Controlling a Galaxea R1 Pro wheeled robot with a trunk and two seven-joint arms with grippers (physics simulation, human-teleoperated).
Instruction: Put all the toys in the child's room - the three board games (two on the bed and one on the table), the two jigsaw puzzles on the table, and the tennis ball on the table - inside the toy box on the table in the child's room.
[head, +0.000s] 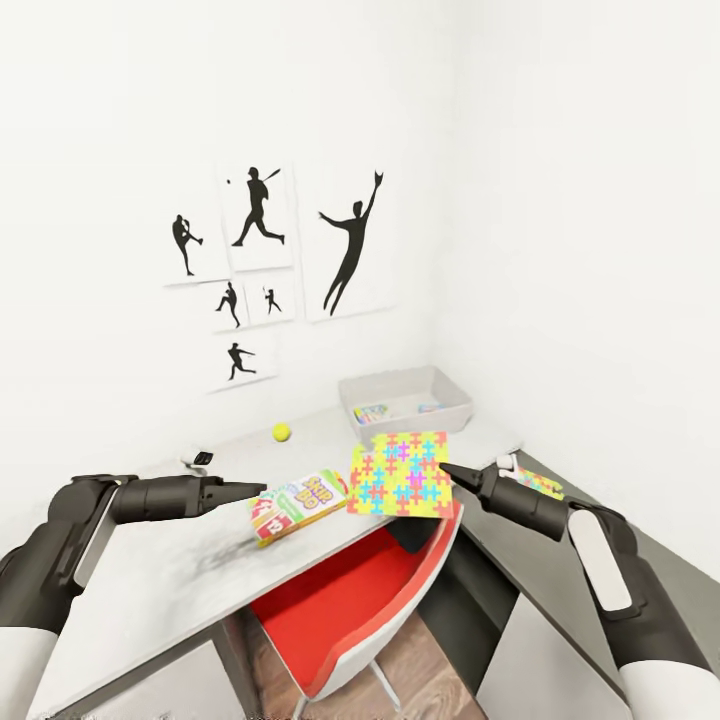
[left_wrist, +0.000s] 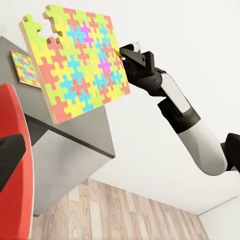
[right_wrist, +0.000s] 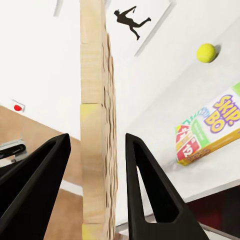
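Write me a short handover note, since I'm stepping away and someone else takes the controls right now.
Right gripper: holds the flat multicoloured jigsaw puzzle square by its edge, upright, lifted off the table.
Left gripper: free, beside the SKIP-BO board game box; its fingers are wide open.
Pale grey toy box sits at the far corner of the mottled grey table with some flat boxes already inside.
Left to do: place the held puzzle, then SKIP-BO, the yellow tennis ball and the second puzzle lying by the right arm.

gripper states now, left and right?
Left end effector: wide open, holding nothing.
Right end effector: gripping the jigsaw puzzle by its edge, lifted off the table.
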